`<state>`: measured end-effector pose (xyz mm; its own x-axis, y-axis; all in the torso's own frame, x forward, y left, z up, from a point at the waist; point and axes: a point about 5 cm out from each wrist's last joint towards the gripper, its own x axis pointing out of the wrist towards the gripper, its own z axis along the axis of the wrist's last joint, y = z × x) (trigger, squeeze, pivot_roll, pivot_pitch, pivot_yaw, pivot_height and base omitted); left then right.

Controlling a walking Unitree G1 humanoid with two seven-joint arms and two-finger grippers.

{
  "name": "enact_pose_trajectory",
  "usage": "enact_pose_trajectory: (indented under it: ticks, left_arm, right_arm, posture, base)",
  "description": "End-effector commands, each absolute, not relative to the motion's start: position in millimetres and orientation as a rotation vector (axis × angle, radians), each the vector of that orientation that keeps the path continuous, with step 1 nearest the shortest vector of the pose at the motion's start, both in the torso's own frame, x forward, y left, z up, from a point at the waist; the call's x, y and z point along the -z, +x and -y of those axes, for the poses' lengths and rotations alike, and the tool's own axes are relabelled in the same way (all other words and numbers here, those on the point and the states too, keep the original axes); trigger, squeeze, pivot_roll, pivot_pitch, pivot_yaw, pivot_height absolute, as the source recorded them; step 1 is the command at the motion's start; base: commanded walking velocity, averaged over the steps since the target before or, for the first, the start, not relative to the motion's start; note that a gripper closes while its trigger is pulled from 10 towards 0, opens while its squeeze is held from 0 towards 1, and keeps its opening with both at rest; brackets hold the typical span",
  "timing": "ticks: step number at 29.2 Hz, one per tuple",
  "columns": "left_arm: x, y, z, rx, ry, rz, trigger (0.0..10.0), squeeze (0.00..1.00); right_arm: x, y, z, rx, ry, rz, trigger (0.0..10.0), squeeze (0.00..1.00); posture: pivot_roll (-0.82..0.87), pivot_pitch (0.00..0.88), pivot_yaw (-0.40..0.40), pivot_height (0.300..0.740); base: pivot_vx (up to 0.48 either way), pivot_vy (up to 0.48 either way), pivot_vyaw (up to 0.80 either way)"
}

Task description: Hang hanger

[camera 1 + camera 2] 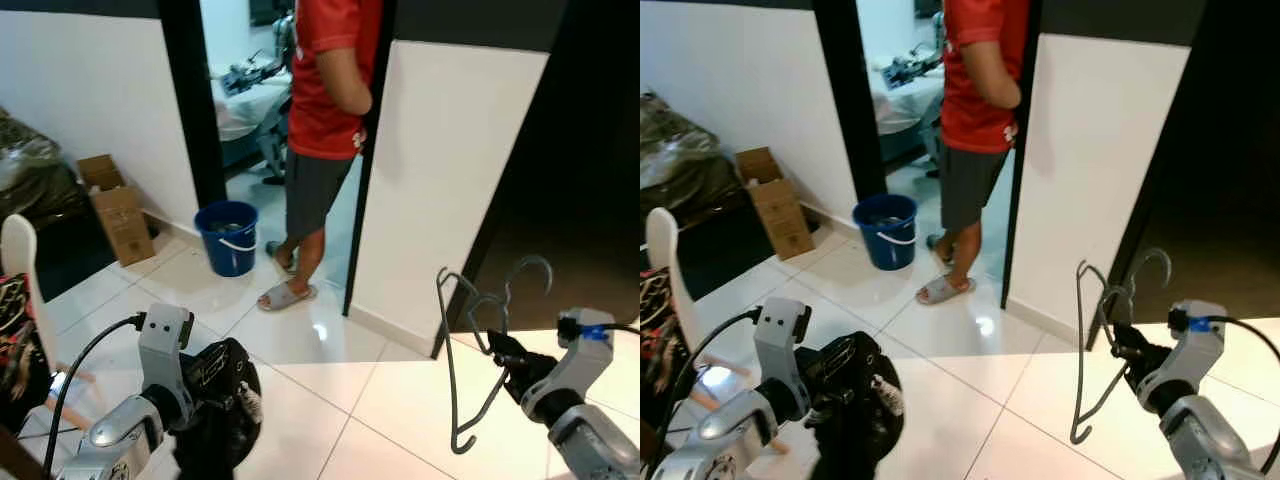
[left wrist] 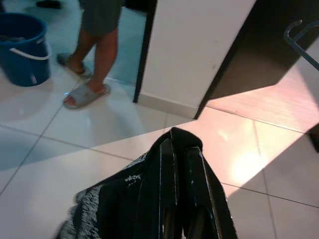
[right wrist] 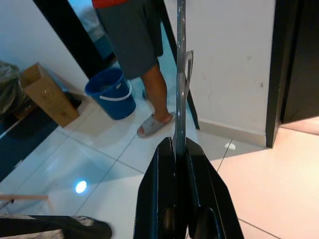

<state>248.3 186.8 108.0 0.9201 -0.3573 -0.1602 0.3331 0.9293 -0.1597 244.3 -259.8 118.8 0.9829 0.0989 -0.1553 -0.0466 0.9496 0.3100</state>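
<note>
A grey wire hanger (image 1: 466, 350) hangs upright at the lower right, its hook (image 1: 528, 268) up by the dark doorway. My right gripper (image 1: 503, 352) is shut on the hanger's wire, which in the right wrist view runs as a thin rod (image 3: 180, 89) up from between the black fingers (image 3: 162, 199). My left gripper (image 2: 178, 164) at the lower left is shut on a black garment (image 1: 218, 395) that drapes over its fingers (image 2: 167, 184) above the tiled floor.
A person in a red shirt (image 1: 330, 80) and sandals stands in the open doorway ahead. A blue bucket (image 1: 228, 236) and a cardboard box (image 1: 115, 208) sit by the left wall. A white wall panel (image 1: 440, 180) stands ahead; a white chair back (image 1: 20, 262) is at far left.
</note>
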Motion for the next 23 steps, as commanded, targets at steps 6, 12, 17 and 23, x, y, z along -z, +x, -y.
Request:
enact_pose_trajectory:
  ticks: [6,12,17,23]
  left_arm:
    - [-114.6,250.1,-188.8,0.346,-0.118,-0.166,10.0,0.0]
    - [-114.7,252.4,-190.2,0.343,-0.116,-0.177,10.0,0.0]
    - [-114.2,258.2,-188.4,0.36,-0.106,-0.187,10.0,0.0]
    - [-113.8,258.2,-189.0,0.363,-0.098,-0.195,10.0,0.0]
  right_arm:
    - [-111.0,250.5,254.6,-0.085,0.345,-0.211,10.0,0.0]
    - [-110.3,251.5,254.5,-0.075,0.37,-0.21,10.0,0.0]
    - [-109.9,254.3,255.2,-0.071,0.397,-0.207,10.0,0.0]
    - [-109.8,255.4,254.3,-0.072,0.404,-0.204,10.0,0.0]
  posture:
    - [-0.02,0.0,-0.018,0.74]
    - [-0.03,0.0,-0.009,0.74]
    - [-0.04,0.0,0.005,0.74]
    - [-0.04,0.0,0.006,0.74]
  base:
    - [0.0,0.0,-0.8]
    - [0.0,0.0,-0.8]
    - [0.0,0.0,-0.8]
    - [0.0,0.0,-0.8]
